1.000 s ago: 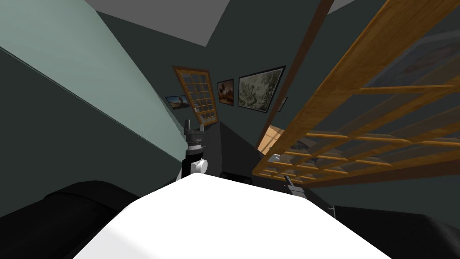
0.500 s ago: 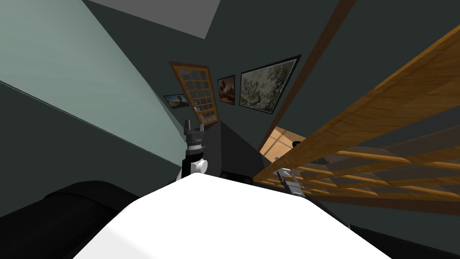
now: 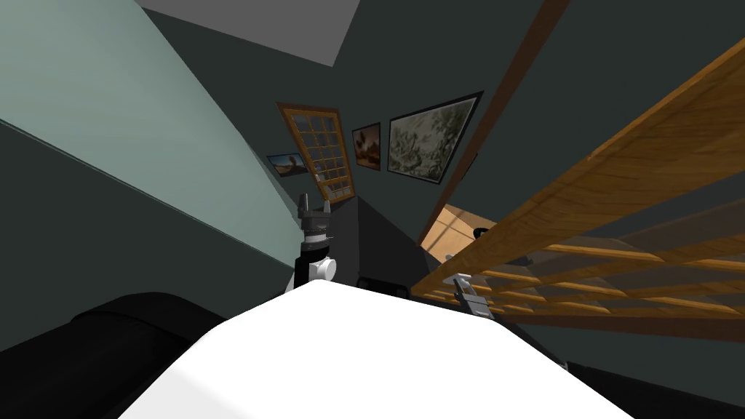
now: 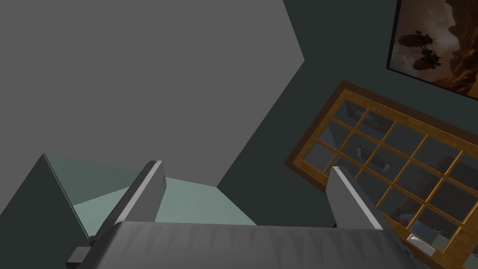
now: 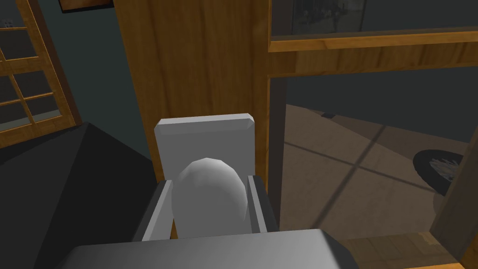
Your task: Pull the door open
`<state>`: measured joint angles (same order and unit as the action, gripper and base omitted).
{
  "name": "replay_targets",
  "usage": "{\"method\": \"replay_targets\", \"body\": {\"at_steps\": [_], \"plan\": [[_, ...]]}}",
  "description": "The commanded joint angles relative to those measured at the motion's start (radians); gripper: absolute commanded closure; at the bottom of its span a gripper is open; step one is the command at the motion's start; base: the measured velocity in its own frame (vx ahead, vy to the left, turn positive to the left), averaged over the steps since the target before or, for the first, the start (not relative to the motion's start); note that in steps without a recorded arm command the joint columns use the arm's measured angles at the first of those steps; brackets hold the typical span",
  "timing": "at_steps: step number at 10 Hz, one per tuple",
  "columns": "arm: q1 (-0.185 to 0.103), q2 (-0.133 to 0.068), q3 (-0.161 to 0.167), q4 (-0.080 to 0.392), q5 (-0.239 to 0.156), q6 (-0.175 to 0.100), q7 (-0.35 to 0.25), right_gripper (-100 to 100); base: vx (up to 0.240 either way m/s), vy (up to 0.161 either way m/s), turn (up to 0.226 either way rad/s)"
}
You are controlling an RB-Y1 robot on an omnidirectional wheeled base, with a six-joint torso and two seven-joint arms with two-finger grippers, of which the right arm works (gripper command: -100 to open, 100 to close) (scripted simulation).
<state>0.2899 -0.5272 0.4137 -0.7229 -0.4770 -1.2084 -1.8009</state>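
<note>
right gripper point(image 5: 208, 187) low on the right, 2 fingers pinched on the sides of the rounded grey door knob point(image 5: 207, 201), which fills the gap between them. knob sits on a light grey square plate point(image 5: 205, 133) fixed to the door's wooden stile

left gripper point(image 3: 314, 205) upright, left of centre, fingers spread wide with nothing between them

door point(image 3: 618, 182) on the right: wood frame with a grid of glass panes, standing ajar off the dark brown jamb point(image 3: 509, 94). gap at its left edge shows lit tan floor point(image 3: 442, 229)

through the glass right of the knob: more tan floor, plus a dark round object point(image 5: 441, 170), can't tell what it is

far wall is dark, with a wood-framed grid-paned door point(image 3: 320, 153) and 3 framed pictures, the largest point(image 3: 425, 142) to its right
</note>
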Motion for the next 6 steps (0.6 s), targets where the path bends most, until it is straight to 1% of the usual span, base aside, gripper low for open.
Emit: {"method": "replay_targets", "body": {"at_steps": [1,2,4,6], "plan": [[-0.001,-0.001,-0.002,-0.002,-0.001,-0.005,0.0,100,-0.006,0.0,-0.002],[-0.001,-0.004,0.006,0.008,0.005,-0.009,-0.007,100,-0.11,-0.033,0.131],[-0.003,-0.007,0.012,0.015,0.01,-0.018,-0.013,100,-0.186,-0.051,0.114],[-0.006,-0.013,0.021,0.026,0.017,-0.032,-0.023,100,-0.203,-0.059,0.146]]}}
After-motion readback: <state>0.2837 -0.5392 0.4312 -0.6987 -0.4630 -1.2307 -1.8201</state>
